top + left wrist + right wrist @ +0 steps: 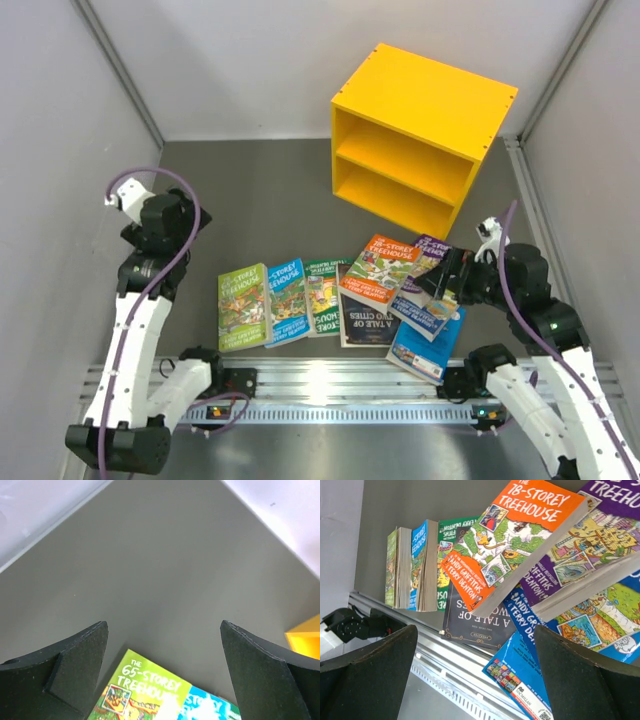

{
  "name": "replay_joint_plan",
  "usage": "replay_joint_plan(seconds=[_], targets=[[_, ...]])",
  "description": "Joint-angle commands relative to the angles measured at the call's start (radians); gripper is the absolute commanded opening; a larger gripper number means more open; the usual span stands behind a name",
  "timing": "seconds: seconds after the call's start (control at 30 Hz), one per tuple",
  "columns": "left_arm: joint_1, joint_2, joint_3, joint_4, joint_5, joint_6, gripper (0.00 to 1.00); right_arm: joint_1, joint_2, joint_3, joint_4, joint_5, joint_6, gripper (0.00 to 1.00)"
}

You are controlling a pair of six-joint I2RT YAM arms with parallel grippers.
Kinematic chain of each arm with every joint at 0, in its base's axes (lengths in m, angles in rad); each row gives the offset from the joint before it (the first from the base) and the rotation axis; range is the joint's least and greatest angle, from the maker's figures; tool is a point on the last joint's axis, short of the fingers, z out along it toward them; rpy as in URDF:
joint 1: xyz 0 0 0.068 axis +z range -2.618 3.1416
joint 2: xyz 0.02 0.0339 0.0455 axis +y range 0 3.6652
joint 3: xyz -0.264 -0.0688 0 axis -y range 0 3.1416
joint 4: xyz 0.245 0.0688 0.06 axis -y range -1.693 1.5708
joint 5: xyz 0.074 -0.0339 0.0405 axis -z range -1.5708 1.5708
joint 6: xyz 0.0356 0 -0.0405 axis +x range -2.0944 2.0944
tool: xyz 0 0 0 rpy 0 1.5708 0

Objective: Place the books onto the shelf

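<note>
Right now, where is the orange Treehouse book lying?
In the top view, the orange book lies right of centre, overlapping the dark book, with the purple book on its right, nearer than the yellow shelf.

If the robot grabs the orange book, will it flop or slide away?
Likely it bends only a little: the orange book looks like a thick paperback. It might slide when pushed, since it lies loose, partly on top of the dark book, and its cover looks smooth.
</note>
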Motion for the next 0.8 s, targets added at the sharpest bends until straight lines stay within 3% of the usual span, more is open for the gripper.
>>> replay_joint_plan(seconds=[0.0,0.23,0.3,0.33,0.43,0.67,0.77], targets=[[0.005,-0.051,0.11,-0.187,-0.023,-0.014,0.99,0.052,-0.01,0.026,0.075,0.01,-0.021,1.0],[0.005,-0.35,-0.052,0.06,0.283,0.028,0.99,0.161,-0.018,0.057,0.081,-0.026,-0.079,1.0],[0.005,-0.301,-0.017,-0.06,0.338,-0.026,0.99,0.2,0.004,0.057,0.1,-0.118,-0.096,1.0],[0.005,-0.258,0.029,-0.108,0.439,-0.026,0.99,0.213,0.013,0.057,0.103,-0.129,-0.093,1.0],[0.005,-0.111,0.08,-0.291,0.538,-0.052,0.99,0.253,0.053,0.063,0.104,-0.148,-0.081,1.0],[-0.001,-0.17,-0.109,-0.189,0.746,-0.167,0.99,0.276,0.178,0.094,0.143,-0.1,-0.047,1.0],[-0.03,-0.102,-0.147,-0.128,0.785,-0.158,0.99,0.274,0.259,0.11,0.138,-0.019,-0.02,1.0]])
